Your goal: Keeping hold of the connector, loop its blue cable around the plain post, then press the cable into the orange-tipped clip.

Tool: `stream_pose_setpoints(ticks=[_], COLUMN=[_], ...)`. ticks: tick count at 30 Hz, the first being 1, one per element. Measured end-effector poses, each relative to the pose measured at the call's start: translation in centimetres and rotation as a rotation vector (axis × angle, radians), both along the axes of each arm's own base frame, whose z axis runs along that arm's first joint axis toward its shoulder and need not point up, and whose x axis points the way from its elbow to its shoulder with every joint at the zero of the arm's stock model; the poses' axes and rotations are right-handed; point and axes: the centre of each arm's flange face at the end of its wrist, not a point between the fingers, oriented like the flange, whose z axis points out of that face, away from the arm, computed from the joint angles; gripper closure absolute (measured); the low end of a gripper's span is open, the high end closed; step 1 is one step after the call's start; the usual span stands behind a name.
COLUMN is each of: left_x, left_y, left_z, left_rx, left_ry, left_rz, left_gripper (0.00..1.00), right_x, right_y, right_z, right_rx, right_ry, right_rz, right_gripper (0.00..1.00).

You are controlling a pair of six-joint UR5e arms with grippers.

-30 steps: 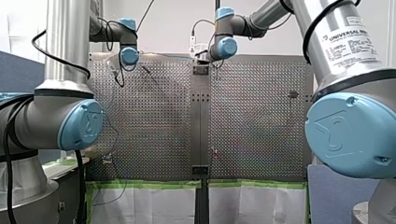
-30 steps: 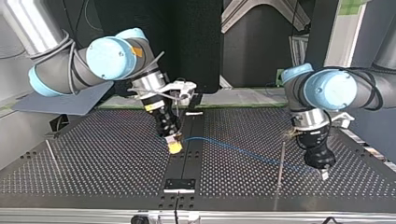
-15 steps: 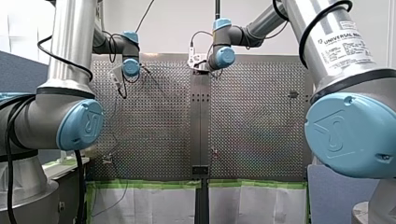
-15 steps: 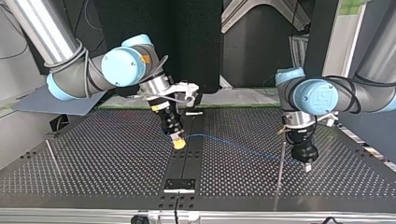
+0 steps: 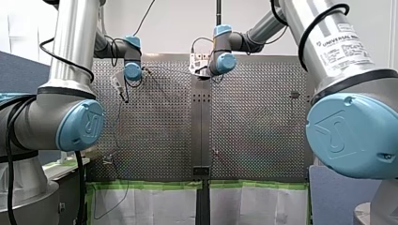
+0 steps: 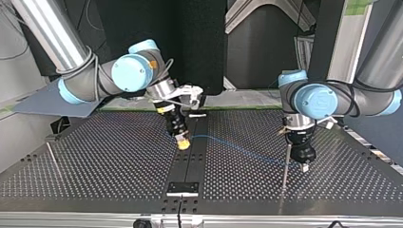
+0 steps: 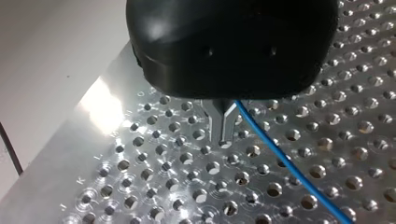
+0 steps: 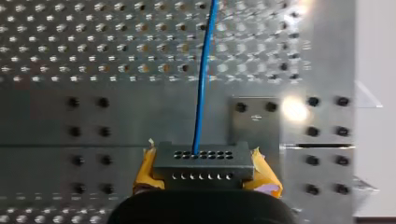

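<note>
A: So, what has changed on the perforated table (image 6: 95,156) in the last second?

B: Both my arms. In the top view my left has swung in from that view's right, and my left gripper (image 6: 304,167) now hangs just beside the plain post (image 6: 286,166). My right arm (image 6: 130,71) has shifted about as much.

A: And the grips?

B: My right gripper (image 6: 183,144) is clamped on the connector (image 8: 201,163), low over the centre strip (image 6: 187,166). Its yellow pads (image 8: 144,172) press on both ends of the connector. My left gripper's metal fingers (image 7: 219,122) are closed right to the tips. The blue cable (image 6: 237,148) comes out at their root, so I judge it pinched there, though the pinch itself is hidden.

A: Where does the cable run?

B: It runs from the connector across the table to the post and my left gripper. I cannot tell whether it touches the post or stops just short. It makes no turn around the post yet.

A: What does that mean for the task?

B: The approach looks finished and the loop has not begun. I think my left gripper must next carry the cable round the post while my right holds firm. I cannot pick out the orange-tipped clip in any view, so pressing in comes later.
</note>
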Motion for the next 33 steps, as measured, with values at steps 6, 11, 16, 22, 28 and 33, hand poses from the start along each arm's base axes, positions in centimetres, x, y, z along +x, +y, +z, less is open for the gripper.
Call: stream_pose_setpoints(ticks=[6, 11, 16, 22, 28, 33], left_x=[0.6, 0.7, 0.8, 0.7, 0.7, 0.8], left_y=[0.0, 0.0, 0.0, 0.0, -0.2, -0.4], left_z=[-1.6, -2.4, -2.5, -2.6, -2.7, -3.1], left_rx=[-0.004, -0.006, -0.003, 0.011, 0.016, 0.019], left_ry=[0.030, 0.048, 0.051, 0.066, 0.071, 0.080], left_rz=[-0.001, 0.002, 0.003, 0.007, -0.032, -0.048], left_gripper=[0.97, 0.97, 0.80, 0.71, 0.64, 0.35], right_x=[0.4, 0.3, 0.0, 0.1, 0.6, 0.6], right_y=[-0.7, -1.6, -2.5, -2.8, -2.5, -2.2], right_z=[-2.8, -5.1, -7.5, -10.6, -12.6, -13.9], right_rx=[0.036, 0.062, 0.087, 0.118, 0.141, 0.147], right_ry=[0.029, 0.052, 0.075, 0.105, 0.129, 0.135], right_rz=[-0.005, -0.035, -0.078, -0.099, -0.097, -0.095], right_gripper=[1.00, 1.00, 1.00, 1.00, 1.00, 1.00])
